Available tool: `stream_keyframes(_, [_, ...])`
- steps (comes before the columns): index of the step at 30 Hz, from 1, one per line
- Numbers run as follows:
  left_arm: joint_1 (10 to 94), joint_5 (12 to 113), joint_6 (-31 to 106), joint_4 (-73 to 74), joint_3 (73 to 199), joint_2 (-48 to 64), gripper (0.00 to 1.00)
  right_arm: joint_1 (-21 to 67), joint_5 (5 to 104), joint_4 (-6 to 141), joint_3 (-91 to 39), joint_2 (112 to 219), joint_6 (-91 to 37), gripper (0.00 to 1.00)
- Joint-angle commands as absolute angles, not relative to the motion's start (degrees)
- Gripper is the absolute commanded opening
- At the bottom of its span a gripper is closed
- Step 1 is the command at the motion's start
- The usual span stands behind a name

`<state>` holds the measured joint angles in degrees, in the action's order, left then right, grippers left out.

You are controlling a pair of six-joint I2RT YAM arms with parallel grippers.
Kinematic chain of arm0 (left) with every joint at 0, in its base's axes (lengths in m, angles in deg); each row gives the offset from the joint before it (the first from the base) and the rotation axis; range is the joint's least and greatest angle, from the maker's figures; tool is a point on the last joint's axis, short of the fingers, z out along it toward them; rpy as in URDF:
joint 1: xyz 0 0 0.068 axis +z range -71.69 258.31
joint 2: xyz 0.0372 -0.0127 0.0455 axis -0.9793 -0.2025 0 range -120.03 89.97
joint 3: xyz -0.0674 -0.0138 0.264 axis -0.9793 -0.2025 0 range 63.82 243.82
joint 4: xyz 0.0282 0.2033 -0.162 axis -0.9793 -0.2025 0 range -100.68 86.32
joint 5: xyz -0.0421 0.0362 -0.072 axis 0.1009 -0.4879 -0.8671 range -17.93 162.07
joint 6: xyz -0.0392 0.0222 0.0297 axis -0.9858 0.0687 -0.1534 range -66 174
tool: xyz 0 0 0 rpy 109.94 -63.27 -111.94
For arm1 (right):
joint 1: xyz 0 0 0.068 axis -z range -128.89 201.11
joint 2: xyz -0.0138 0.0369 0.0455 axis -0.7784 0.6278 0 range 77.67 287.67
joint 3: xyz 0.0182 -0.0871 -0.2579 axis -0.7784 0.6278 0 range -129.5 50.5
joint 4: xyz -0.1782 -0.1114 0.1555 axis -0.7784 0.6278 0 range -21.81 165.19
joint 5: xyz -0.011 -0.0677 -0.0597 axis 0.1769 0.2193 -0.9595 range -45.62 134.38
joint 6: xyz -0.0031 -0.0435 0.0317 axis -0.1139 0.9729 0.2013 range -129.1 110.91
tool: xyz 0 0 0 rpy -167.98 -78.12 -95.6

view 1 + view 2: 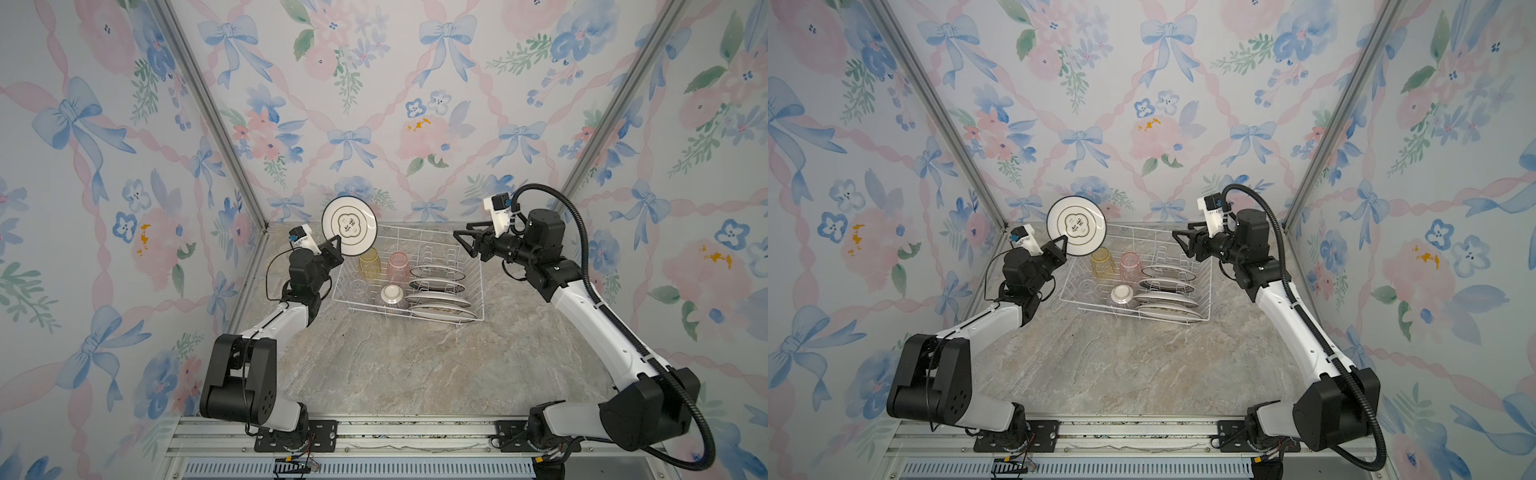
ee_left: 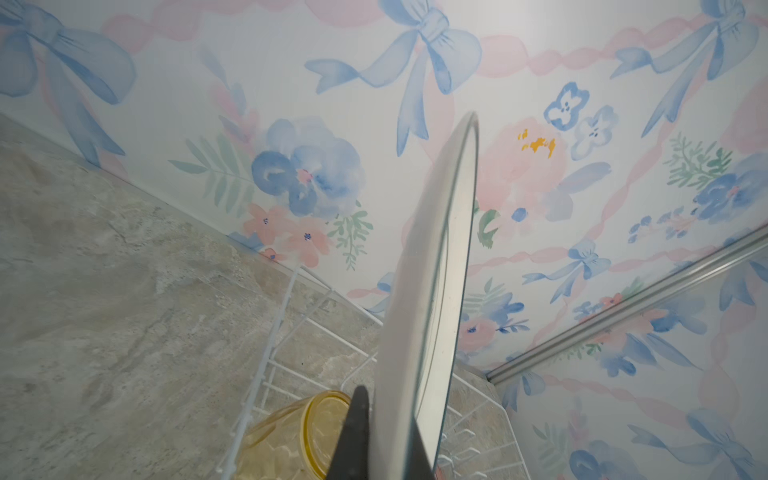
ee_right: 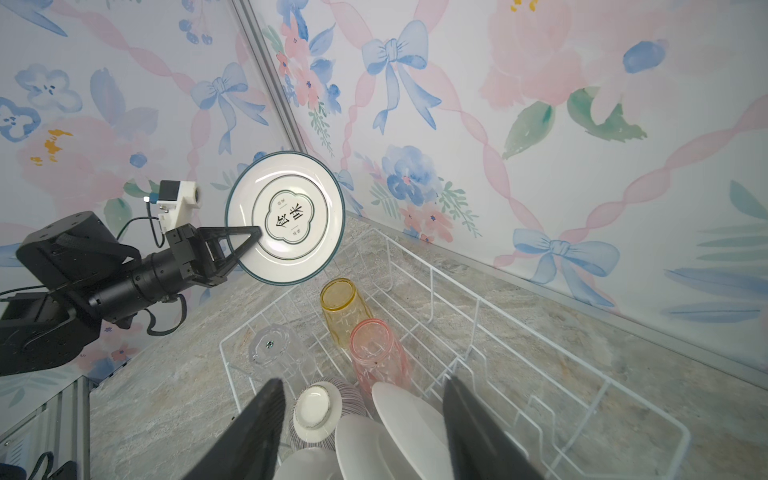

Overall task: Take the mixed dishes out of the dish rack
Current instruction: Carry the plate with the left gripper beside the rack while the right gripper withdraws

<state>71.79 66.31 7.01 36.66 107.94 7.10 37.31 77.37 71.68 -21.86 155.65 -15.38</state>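
**A:** Where do we have the plate?

**B:** Our left gripper [image 1: 336,246] is clamped on the lower rim of the green-rimmed plate [image 1: 349,226]. The plate is upright in the air above the far left corner of the dish rack [image 1: 415,239], just over the yellow tumbler [image 1: 370,262].

**A:** And our right?

**B:** Our right gripper [image 1: 463,235] hangs above the rack's far right end, fingers apart, holding nothing.

**A:** How do we carry it well?

**B:** We only pinch a smooth rim, so we judge it could swivel. We go slowly, keep it high until it is past the rack's left wall, then lay it flat low over the tabletop [image 1: 395,374].

**A:** Where is the room?

**B:** It is widest in front of the rack. Left of the rack the side wall [image 1: 124,249] stands near, so we don't swing wide there. The pink tumbler [image 1: 399,266], clear tumbler [image 1: 359,286], bowl [image 1: 392,294] and slotted plates [image 1: 436,286] sit inside the rack, below our path.
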Motion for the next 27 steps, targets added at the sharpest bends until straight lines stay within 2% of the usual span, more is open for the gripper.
stream_keyframes(1, [73.10, 77.07, 6.96, 38.07, 105.53, 10.89, 0.00, 38.43, 79.22, 68.82, -20.96, 155.17, -16.48, 0.63])
stream_keyframes(13, [78.79, 80.00, -0.77, 38.07, 98.05, 9.54, 0.00, 40.13, 82.45, 64.55, -18.59, 155.41, -19.22, 0.63])
stream_keyframes(27, [82.23, 70.05, -9.31, 38.06, 103.61, -6.31, 0.00, 40.32, 83.58, 61.36, -16.85, 155.98, -21.33, 0.63])
